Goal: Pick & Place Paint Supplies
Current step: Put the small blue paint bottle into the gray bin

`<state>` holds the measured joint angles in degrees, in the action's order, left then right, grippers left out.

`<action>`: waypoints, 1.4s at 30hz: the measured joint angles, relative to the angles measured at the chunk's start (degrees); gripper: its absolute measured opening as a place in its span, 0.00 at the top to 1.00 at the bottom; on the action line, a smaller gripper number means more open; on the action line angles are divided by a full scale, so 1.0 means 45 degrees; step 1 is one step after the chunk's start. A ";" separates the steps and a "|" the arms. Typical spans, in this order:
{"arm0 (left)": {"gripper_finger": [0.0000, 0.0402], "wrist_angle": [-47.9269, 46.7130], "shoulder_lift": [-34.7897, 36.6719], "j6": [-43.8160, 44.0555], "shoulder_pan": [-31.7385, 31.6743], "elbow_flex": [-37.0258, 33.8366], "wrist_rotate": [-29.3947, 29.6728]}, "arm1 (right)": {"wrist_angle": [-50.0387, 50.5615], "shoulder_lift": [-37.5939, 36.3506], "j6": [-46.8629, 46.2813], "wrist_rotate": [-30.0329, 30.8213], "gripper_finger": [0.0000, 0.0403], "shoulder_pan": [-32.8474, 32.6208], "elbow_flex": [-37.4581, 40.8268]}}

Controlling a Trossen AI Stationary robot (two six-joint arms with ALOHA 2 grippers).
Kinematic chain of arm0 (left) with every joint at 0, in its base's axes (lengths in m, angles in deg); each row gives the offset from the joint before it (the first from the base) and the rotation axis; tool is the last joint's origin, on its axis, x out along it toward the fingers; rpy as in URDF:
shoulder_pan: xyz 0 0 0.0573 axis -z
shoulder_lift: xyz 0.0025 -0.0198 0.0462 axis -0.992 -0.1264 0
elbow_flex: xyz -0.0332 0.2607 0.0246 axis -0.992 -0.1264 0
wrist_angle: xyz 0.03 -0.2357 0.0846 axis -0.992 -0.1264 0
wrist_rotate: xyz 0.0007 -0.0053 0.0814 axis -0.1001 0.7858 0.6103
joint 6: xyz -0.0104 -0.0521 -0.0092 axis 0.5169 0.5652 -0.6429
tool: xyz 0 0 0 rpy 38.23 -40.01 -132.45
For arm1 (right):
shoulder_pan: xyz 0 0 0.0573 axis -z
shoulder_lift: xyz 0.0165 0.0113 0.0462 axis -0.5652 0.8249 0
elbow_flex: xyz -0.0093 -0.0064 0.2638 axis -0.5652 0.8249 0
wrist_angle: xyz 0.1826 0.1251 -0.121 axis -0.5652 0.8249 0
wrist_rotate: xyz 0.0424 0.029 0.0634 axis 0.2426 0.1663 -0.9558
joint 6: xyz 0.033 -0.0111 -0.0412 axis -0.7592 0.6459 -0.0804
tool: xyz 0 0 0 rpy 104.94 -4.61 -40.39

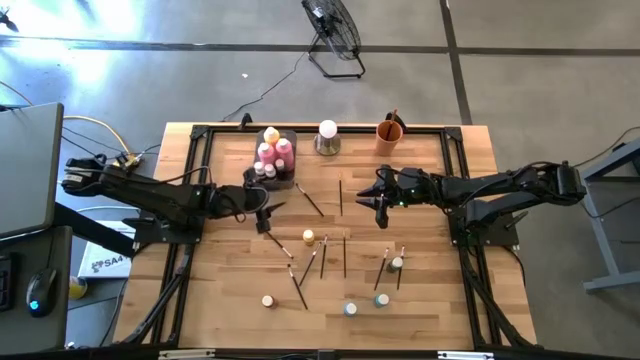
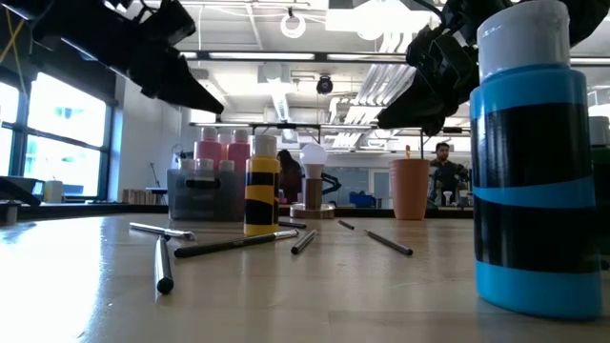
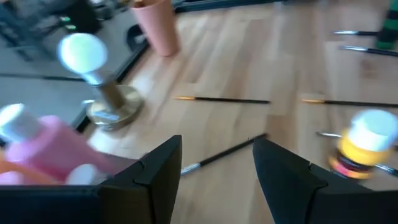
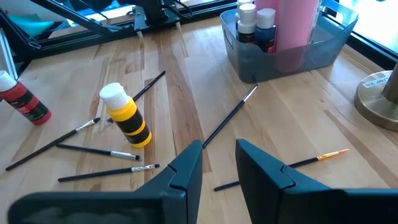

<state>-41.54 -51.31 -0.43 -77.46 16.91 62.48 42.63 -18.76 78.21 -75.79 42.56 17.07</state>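
Both end effectors, left (image 1: 268, 215) and right (image 1: 382, 200), hover parted and empty over scattered paintbrushes (image 1: 322, 257).

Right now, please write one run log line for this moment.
left hand: open, empty, beside grey rectangular tray | right hand: open, empty, above table centre | yellow black-striped paint bottle: upright, on table

A white box (image 1: 103, 262) lying on the floor beside the bench's (image 1: 230, 290) left edge is showing "SA4"; no other text is reading clearly.
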 joint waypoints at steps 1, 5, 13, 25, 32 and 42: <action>0.52 0.0015 0.0001 -0.0087 0.0000 -0.0005 -0.0289 | 0.0000 0.0000 0.0000 0.0000 0.77 0.0000 0.0000; 0.52 0.0298 -0.0004 -0.0694 0.0000 -0.0020 -0.1922 | 0.0000 0.0000 0.0000 0.0000 0.77 -0.0003 0.0000; 0.52 0.0466 -0.0009 -0.1295 0.0000 -0.0020 -0.6304 | 0.0005 0.0005 0.0000 0.0003 0.77 0.0000 0.0000; 0.52 0.0437 -0.0014 -0.1287 0.0000 -0.0020 -0.7054 | 0.0005 0.0000 0.0000 0.0001 0.77 -0.0004 0.0000; 0.52 0.0432 -0.0014 -0.1283 0.0000 -0.0020 -0.7049 | 0.0005 0.0000 0.0000 0.0003 0.77 0.0000 0.0002; 0.52 0.0432 -0.0019 -0.1244 0.0000 -0.0020 -0.7024 | 0.0005 0.0000 0.0000 0.0000 0.77 0.0000 0.0000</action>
<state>-39.59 -51.39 -6.03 -77.46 16.82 30.87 42.65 -18.76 78.21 -75.79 42.56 17.07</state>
